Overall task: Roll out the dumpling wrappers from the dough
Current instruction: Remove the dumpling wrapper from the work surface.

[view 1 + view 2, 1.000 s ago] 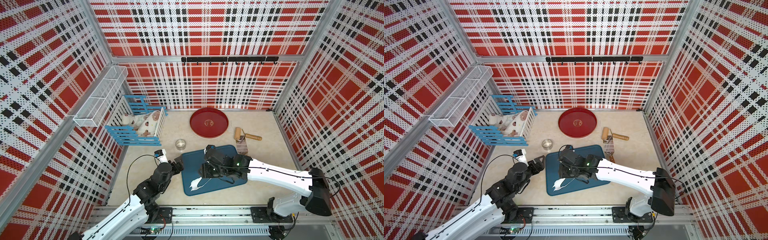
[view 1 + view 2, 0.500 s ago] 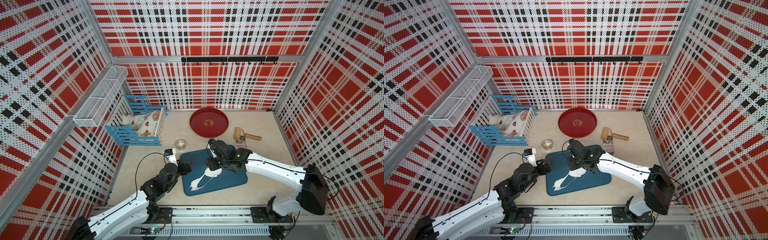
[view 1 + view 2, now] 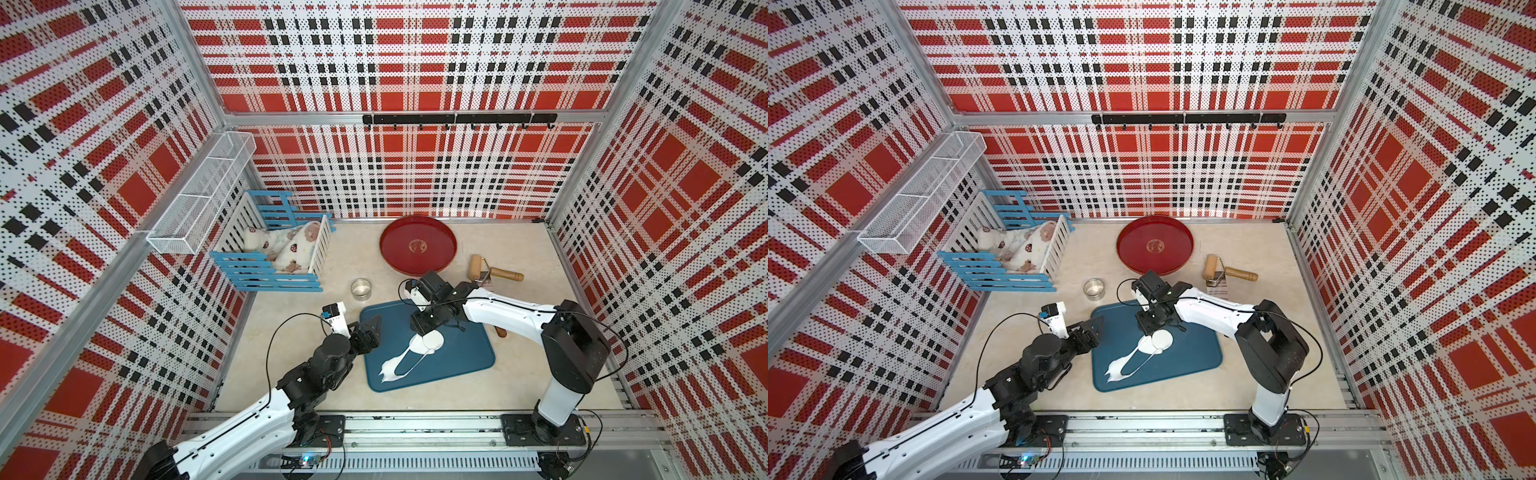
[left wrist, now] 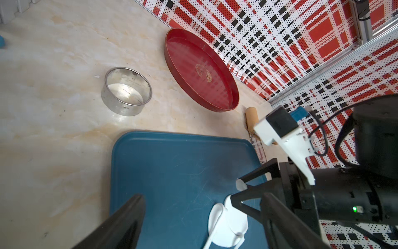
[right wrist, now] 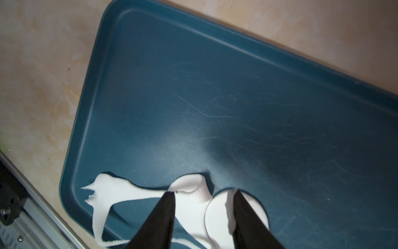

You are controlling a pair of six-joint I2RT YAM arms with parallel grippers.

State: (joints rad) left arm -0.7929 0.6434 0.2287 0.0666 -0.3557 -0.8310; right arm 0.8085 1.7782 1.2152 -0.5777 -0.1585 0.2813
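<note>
A round white dumpling wrapper (image 3: 433, 341) (image 3: 1162, 340) lies flat on the blue tray (image 3: 457, 365) (image 3: 1183, 365). The ragged leftover dough (image 3: 390, 370) (image 3: 1121, 368) trails from it as a thin looped strip toward the tray's front left. My right gripper (image 3: 422, 328) (image 5: 202, 193) stands over the wrapper's back edge with its jaws partly apart. Both tips hover above the dough (image 5: 107, 189), and the wrapper (image 5: 256, 207) lies partly under one finger. My left gripper (image 3: 372, 332) (image 4: 203, 195) hangs wide open and empty over the tray's left edge.
A small metal ring (image 3: 360, 289) (image 4: 126, 92) stands behind the tray, with a red round plate (image 3: 417, 245) farther back. A wooden roller (image 3: 492, 272) lies at the back right. A blue and white crate (image 3: 274, 257) holds cloth at the left, under a wire basket (image 3: 199, 199) on the wall.
My right gripper has moved back across the tray, uncovering the round wrapper. My left gripper has moved right to the tray's edge.
</note>
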